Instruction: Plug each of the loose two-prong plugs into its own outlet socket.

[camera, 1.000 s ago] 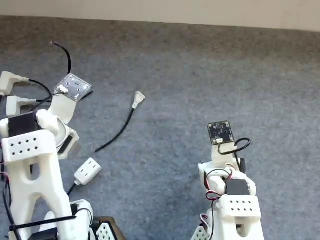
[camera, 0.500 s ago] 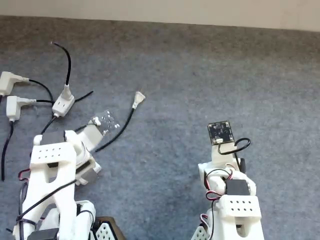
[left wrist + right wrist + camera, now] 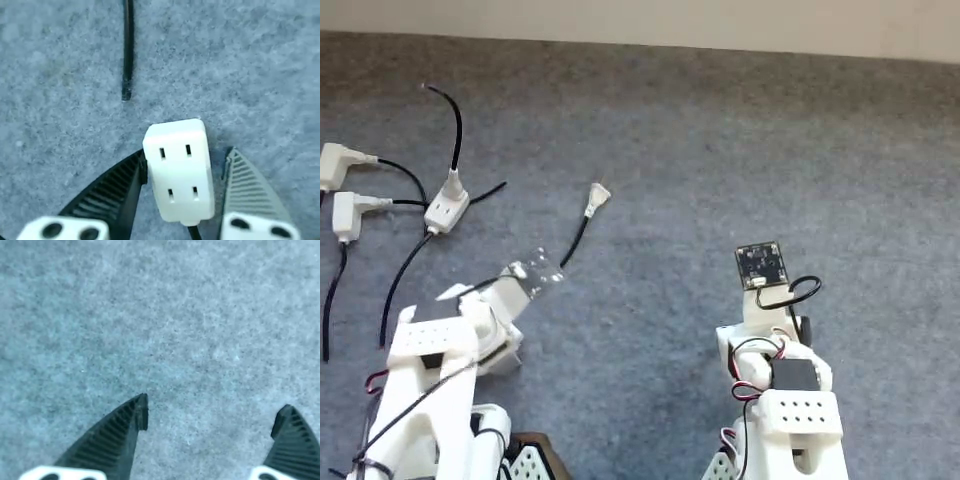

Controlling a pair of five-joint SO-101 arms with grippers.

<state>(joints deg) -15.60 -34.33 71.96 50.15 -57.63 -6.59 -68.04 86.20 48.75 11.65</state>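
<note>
At the table's [image 3: 720, 130] nine o'clock edge, an angled plug [image 3: 335, 160] and a second angled plug [image 3: 348, 215] lie loose, with a corded socket [image 3: 447, 205] near them at ten. The left arm has swung back from that corner within the past second. Its left end effector [image 3: 186, 152] now straddles the outlet socket [image 3: 179, 170] at seven o'clock, fingers apart. A straight plug [image 3: 597, 196] lies toward eleven. At five o'clock, the right end effector [image 3: 215, 402] hangs spread over bare table. One plug is already in the corded socket at ten; a socket pickup looks likely.
</note>
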